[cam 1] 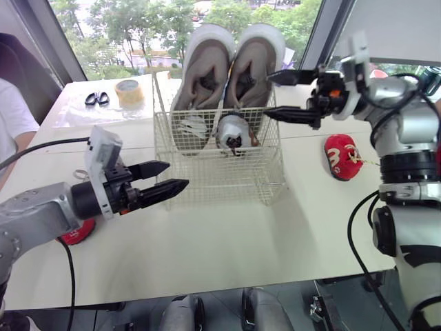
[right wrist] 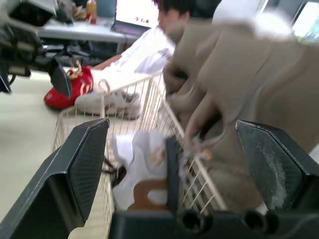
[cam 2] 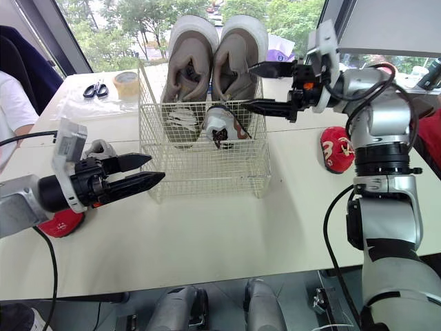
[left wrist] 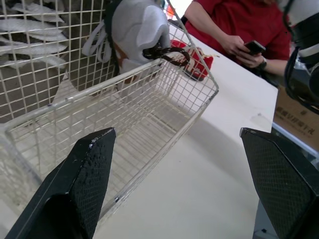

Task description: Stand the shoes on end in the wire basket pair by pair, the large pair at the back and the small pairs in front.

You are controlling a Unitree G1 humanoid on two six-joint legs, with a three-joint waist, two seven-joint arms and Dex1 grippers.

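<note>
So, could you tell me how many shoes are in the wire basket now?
3. A large grey shoe and its mate stand side by side at the wire basket's back; a small white shoe stands in front. More might hide behind them.

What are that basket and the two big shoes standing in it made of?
The basket looks like thin metal wire with a cream coating: an open see-through grid. The big shoes seem matte grey-brown suede or fabric, with pale rubbery soles.
</note>
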